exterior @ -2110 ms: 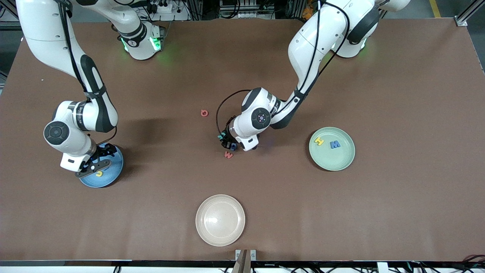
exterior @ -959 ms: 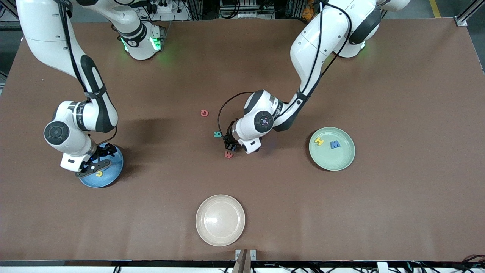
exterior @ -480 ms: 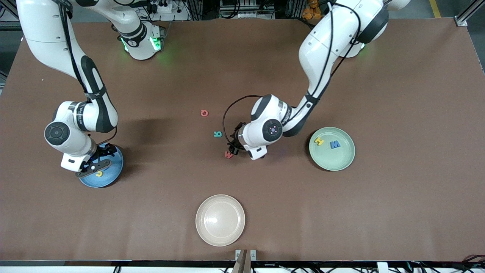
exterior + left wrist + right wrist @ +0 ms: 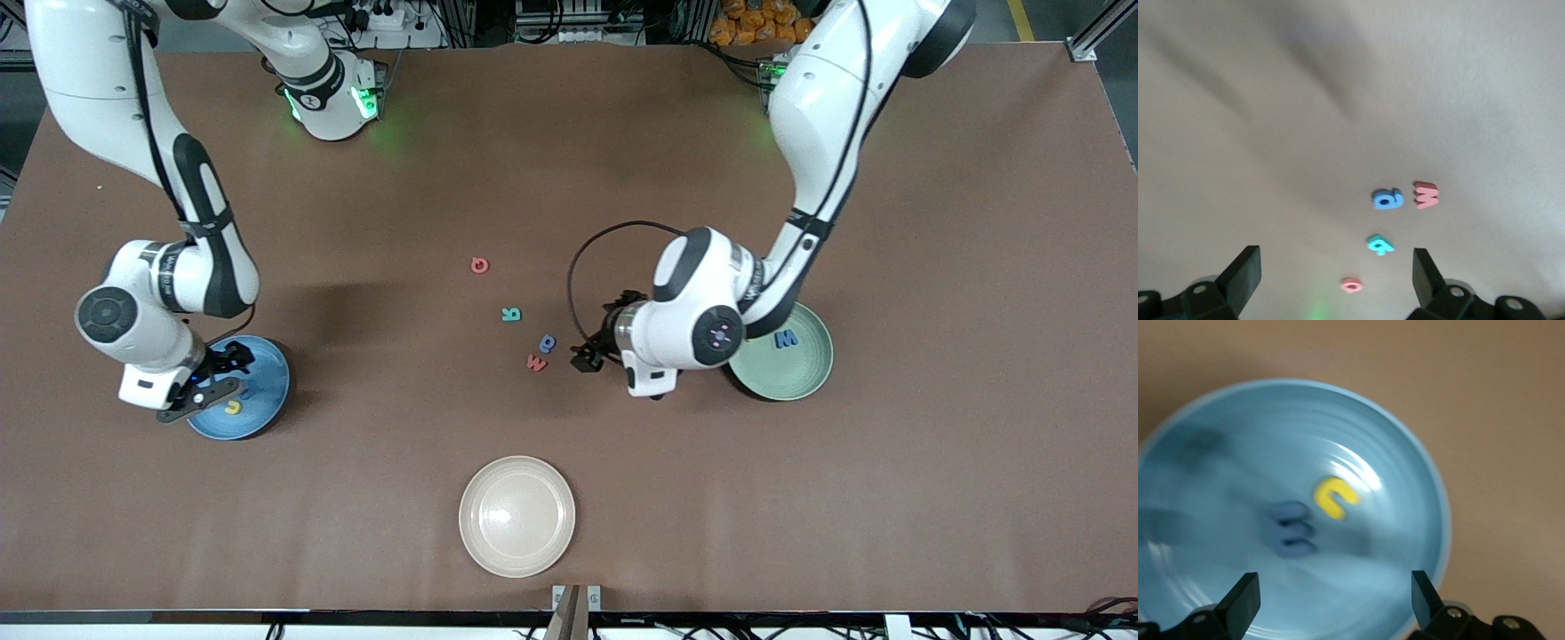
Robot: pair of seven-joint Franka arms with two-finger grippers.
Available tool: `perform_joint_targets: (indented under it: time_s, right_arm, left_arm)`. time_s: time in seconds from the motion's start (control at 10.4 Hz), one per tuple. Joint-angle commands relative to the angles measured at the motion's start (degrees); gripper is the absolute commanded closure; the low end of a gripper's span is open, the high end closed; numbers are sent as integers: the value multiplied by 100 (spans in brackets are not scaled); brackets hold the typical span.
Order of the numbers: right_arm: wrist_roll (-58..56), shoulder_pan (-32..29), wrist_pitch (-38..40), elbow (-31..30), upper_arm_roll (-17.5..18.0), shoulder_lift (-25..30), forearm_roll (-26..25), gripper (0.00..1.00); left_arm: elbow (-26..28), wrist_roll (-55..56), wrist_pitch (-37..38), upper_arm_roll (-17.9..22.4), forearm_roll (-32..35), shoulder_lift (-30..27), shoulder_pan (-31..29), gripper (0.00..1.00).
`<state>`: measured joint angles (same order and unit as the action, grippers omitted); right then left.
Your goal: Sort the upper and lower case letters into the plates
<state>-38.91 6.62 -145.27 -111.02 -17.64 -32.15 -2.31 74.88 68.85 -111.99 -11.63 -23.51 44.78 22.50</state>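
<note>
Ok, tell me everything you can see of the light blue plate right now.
The light blue plate is round, shallow and glossy, with faint concentric rings inside, lying flat on the brown table toward the right arm's end. In it lie a small yellow letter and a darker blue letter, apart from each other. The right end effector hangs over it, fingers open, holding nothing. The arm hides part of the rim in the front view.

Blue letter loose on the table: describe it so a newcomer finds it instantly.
Start at the pale green plate, then go toward the right arm's end of the table, past the left claw. The blue letter lies among three small letters, just beside the red w; it is the only blue one there.
</note>
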Motion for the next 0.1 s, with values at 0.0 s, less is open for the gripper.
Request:
perform_joint_targets:
  time_s: [0.0]
  right_arm:
    - [-275,-379,-18,238,68,-291,20,0]
  left_arm:
    - [176,-1228,544,-41,450,-373,-412,0]
